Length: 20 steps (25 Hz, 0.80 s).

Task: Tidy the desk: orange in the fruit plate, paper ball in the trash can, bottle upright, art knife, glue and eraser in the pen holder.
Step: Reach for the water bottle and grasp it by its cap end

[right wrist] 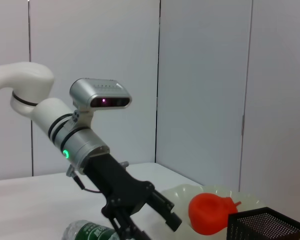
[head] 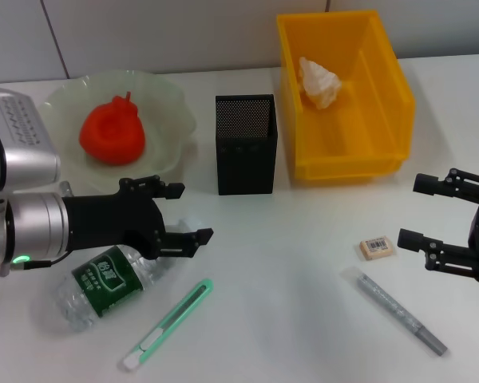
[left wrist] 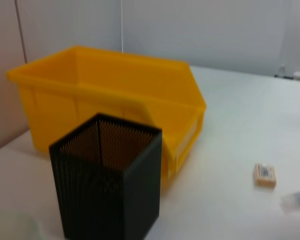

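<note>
Green-labelled bottle (head: pixel 104 283) lies on its side at the table's near left, with the left gripper (head: pixel 180 212) just above it, fingers spread and holding nothing. Orange (head: pixel 112 132) sits in the fruit plate (head: pixel 168 104), paper ball (head: pixel 319 81) in the yellow bin (head: pixel 383 96). Art knife (head: pixel 169 323), eraser (head: pixel 376 247) and glue (head: pixel 399 309) lie on the table; right gripper (head: pixel 421 212) hovers open beside the eraser, mesh pen holder (head: pixel 246 144) upright centre-back.

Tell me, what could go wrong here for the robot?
The bottle lies on its side under the open left gripper; being round, it might roll away when grasped. The art knife lies close beside it and could get knocked. The eraser near the right gripper looks small, so easy to fumble.
</note>
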### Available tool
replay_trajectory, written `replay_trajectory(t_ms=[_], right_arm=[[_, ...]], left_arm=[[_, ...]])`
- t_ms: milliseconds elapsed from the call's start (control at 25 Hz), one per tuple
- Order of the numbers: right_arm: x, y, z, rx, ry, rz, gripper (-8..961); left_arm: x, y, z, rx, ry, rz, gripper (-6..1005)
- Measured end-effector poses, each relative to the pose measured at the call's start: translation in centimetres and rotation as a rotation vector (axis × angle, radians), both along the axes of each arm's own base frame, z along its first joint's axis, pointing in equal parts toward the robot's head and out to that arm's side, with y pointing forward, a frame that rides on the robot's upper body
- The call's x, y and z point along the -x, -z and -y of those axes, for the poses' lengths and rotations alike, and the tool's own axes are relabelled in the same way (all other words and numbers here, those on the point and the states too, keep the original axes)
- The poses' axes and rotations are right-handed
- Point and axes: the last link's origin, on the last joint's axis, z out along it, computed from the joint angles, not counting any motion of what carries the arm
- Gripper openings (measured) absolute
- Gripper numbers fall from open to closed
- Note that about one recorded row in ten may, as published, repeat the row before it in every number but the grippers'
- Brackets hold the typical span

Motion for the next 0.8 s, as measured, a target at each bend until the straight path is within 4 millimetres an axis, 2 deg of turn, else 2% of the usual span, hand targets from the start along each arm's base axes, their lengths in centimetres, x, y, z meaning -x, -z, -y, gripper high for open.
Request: replay_trajectory(t_ms=[480, 680, 800], right_arm=[[0.3, 0.3, -0.5, 0.003, -0.006, -0.028, 736], [0.3, 0.4, -0.4, 0.011, -0.003, -0.037, 735], [0.2, 0.5, -0.4, 0.013, -0.001, -0.041, 735]], left_arm=[[0.5, 0.2, 1.1, 0.012, -0.027, -0.027, 835], [0.5, 0.6, 0.8, 0.013, -0.061, -0.043, 835], [0.0, 1.6, 0.6, 0.005, -0.069, -0.068, 834]])
